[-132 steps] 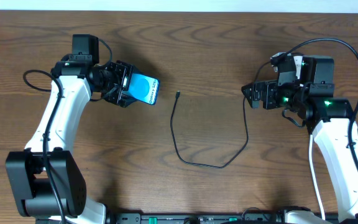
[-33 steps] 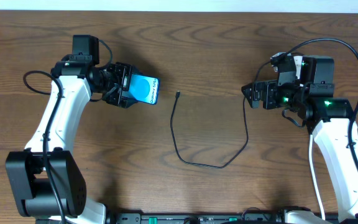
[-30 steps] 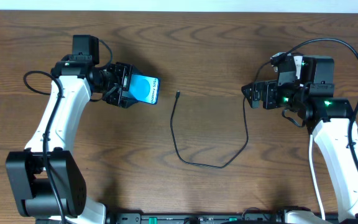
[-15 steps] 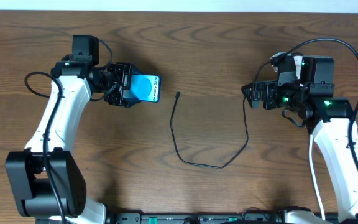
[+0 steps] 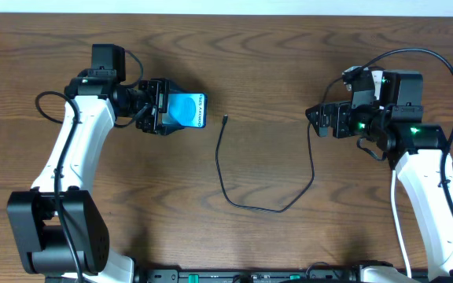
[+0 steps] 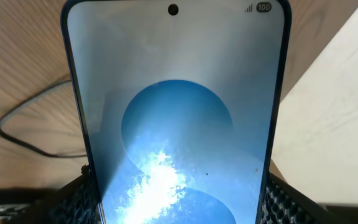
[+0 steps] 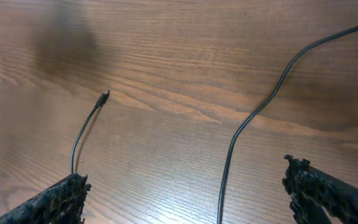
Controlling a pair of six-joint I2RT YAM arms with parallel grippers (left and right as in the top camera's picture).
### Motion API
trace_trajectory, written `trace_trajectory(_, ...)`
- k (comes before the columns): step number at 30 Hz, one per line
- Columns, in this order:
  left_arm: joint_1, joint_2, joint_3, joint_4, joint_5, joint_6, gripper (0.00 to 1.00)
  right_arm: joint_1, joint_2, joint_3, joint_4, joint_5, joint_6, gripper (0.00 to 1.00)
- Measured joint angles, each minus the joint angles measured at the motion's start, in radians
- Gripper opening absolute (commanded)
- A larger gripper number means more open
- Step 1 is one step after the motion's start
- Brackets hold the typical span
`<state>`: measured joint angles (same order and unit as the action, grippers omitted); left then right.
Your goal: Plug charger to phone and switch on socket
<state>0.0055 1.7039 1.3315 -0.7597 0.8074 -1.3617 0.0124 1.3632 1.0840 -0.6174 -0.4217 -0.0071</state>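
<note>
Firmly clamped in the left gripper (image 5: 158, 109), the phone (image 5: 187, 112) sits left of the charger (image 5: 224, 120); right gripper (image 5: 318, 122) gapes right of it.

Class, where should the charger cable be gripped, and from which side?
Grip the charger just behind its plug tip, from above, with the open right gripper, jaws across the cable. That end lies flat and free on the table, running nearly straight there.
</note>
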Motion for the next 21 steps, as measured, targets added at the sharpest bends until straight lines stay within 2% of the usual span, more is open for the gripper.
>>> trace_trajectory(21,0.000,0.000,0.000,0.000,0.134,0.000,0.45,0.000,0.000,0.000,0.000,0.000,0.000,0.99)
